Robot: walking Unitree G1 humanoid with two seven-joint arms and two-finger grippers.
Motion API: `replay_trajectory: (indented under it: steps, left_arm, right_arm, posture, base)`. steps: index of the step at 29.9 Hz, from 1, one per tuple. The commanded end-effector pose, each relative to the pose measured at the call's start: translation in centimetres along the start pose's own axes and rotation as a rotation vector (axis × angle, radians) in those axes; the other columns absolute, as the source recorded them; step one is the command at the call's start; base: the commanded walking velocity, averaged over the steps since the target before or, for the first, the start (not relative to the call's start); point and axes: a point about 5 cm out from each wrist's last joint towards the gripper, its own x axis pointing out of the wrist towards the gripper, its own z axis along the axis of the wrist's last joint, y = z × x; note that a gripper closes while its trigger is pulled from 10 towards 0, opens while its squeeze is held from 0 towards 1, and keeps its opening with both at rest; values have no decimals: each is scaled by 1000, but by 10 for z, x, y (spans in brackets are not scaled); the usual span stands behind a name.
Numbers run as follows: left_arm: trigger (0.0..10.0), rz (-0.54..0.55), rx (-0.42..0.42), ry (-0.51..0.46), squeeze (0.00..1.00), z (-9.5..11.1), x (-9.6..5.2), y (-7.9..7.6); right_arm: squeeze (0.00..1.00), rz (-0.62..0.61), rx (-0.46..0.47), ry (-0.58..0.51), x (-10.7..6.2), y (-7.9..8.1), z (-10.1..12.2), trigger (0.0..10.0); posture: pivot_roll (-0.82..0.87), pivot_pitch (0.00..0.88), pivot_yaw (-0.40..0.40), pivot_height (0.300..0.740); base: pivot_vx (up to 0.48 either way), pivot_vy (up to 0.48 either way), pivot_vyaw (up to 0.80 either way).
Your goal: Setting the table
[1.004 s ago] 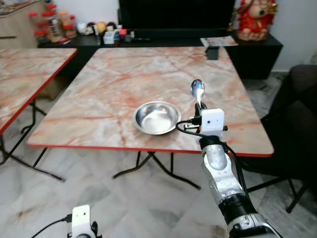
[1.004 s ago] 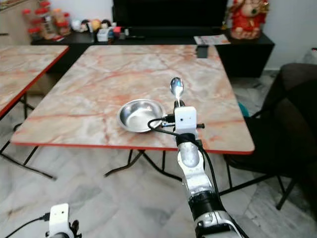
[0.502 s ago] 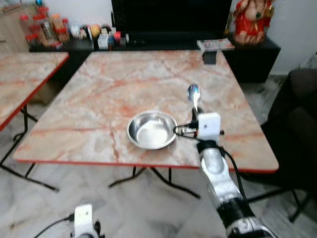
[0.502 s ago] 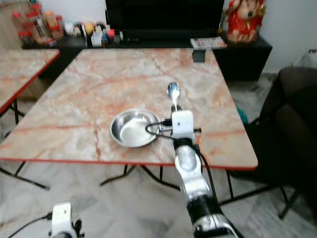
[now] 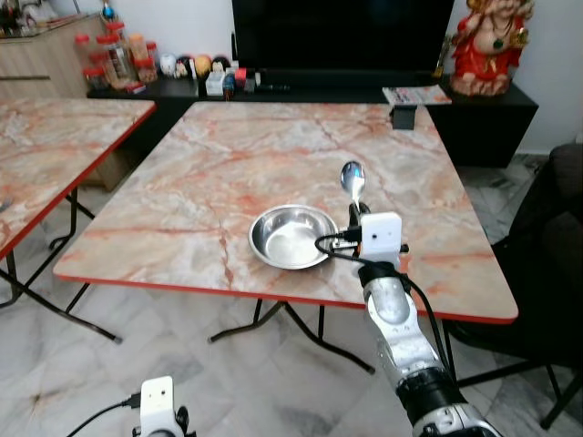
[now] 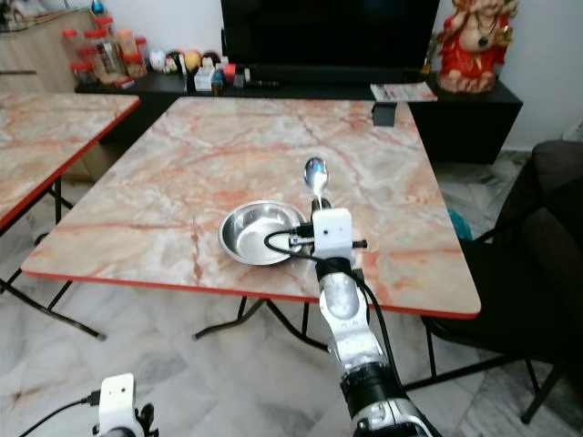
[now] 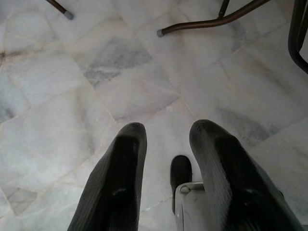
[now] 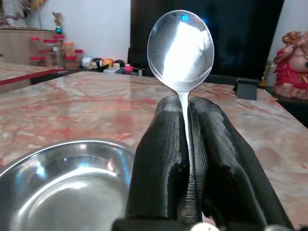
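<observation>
Down low, nearest the camera, the left hand (image 7: 166,163) hangs idle over pale grey marble floor tiles (image 7: 72,72), its two black fingers parted with nothing between them. The dark metal feet of a table frame (image 7: 211,21) rest on those tiles.

Above that, the silver right arm (image 5: 401,337) reaches up over the near edge of the table (image 5: 182,218) — a square top of pink-and-cream marble pattern with a thin red rim, standing on folding black legs. The right hand (image 8: 186,144) has its fingers pressed together on the handle of a metal spoon (image 5: 352,178), whose bowl points away from the robot, toward the far wall. The spoon is held above the table, just to the right of a shallow steel bowl (image 5: 292,237) that sits on the top near the front edge.

Further back on the table stands a small dark object (image 5: 404,116) at the far right. To the left is a second table (image 5: 55,146) of the same pattern. On the right, part of a dark chair (image 5: 556,255).

Beyond — a low black cabinet (image 5: 492,114) along the wall carries a large dark screen (image 5: 342,36), a red figurine (image 5: 492,45), a magazine (image 5: 414,94), and jars and small items (image 5: 118,59) at its left end.
</observation>
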Motion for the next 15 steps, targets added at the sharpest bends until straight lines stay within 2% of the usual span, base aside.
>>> replay_trajectory:
  steps: [1, 13, 15]
  left_arm:
    - [10000, 5, -5, 3, 0, 0, 0, 1]
    - [10000, 1, -10, -4, 0, 2, 1, 1]
    - [10000, -2, -12, -7, 0, 2, 1, 1]
  right_arm:
    - [0, -2, -2, -7, 1, -1, 3, 10000]
    - [0, -2, 1, -9, 1, 0, 3, 10000]
    - [0, -2, 1, -9, 1, 0, 3, 10000]
  posture:
    - [-58, 0, 28, 732]
    - [-56, 0, 30, 732]
    - [-56, 0, 30, 732]
  base:
    - [274, 0, 0]
    - [280, 0, 0]
    - [0, 0, 0]
